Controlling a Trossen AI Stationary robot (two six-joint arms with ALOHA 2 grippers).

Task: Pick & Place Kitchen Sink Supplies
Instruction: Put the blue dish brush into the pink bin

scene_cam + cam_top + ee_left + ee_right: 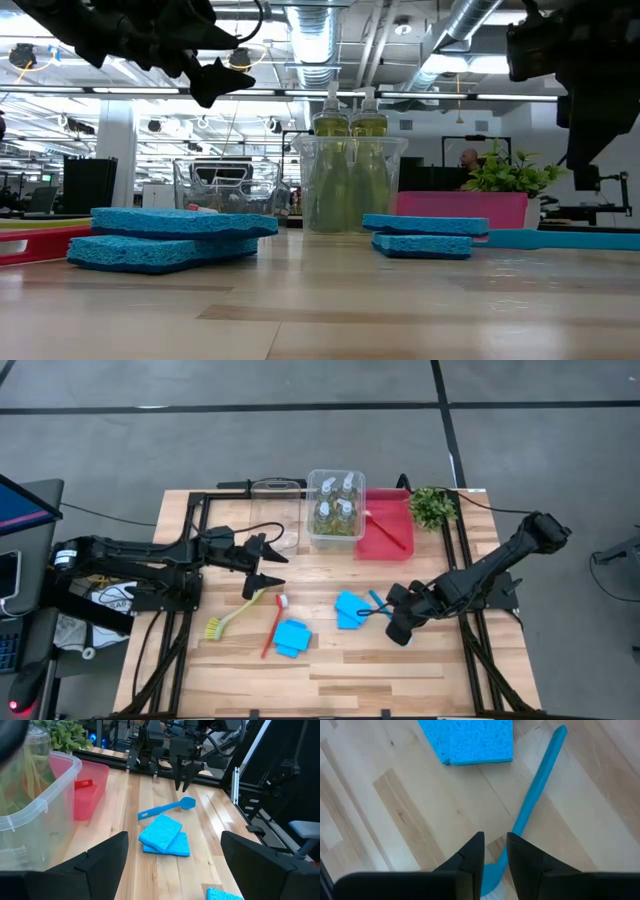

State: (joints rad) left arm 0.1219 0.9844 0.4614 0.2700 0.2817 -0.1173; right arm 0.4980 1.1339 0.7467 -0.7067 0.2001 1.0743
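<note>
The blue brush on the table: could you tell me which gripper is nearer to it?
Right. The right gripper hangs just above the blue brush, fingers nearly together over its head end. The left gripper, open, hovers far off above the yellow-green brush.

Both arms are black throughout, built of chunky angular segments joined by rounded housings. The left arm carries a thin black cable looping off its forward section beside the light wooden slatted table, and a white label with dark lettering sits at its base. The right arm ends in a bulkier rounded shoulder housing off the table's far edge. Left gripper: two broad, flat, matte black fingers with angled tips. Right gripper: two narrower black fingers tapering to wedge-shaped points.
</note>
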